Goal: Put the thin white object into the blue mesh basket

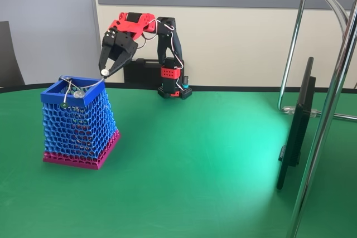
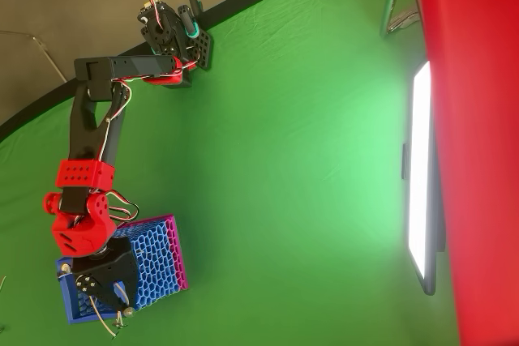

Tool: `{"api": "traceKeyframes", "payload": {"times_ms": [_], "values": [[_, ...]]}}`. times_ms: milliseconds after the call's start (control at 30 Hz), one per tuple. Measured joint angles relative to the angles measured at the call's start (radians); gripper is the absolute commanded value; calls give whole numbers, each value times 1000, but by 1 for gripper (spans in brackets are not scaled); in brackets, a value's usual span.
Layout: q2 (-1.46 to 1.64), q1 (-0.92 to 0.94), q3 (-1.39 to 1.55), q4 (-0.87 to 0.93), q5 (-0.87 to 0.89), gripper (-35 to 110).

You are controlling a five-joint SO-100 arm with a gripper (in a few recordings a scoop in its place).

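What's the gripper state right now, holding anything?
Gripper: closed on a shiny wire piece with a small round disc, hanging above the blue mesh basket rim.

Red-black arm (image 1: pixel 146 29), white cables, black tool (image 1: pixel 109 64).

basket (image 1: pixel 81 124) left on table (image 1: pixel 195 165), jaws above its rim

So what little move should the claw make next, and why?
Probably a small shift toward the middle of the blue mesh basket before letting go. The claw hangs right over the basket's rim, and in the overhead view the thin white object at its tip seems to reach out past that rim, so dropped now it could catch on the edge or fall outside.
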Motion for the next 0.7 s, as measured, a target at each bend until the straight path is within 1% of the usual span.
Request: {"api": "traceKeyframes", "payload": {"times_ms": [133, 167, 267, 433, 700], "values": [[-11, 21, -17, -14, 57, 1], [-9, 31, -17, -14, 66, 3], [-11, 75, -17, -29, 97, 7], [6, 160, 0, -58, 141, 8], [87, 256, 129, -176, 161, 12]]}}
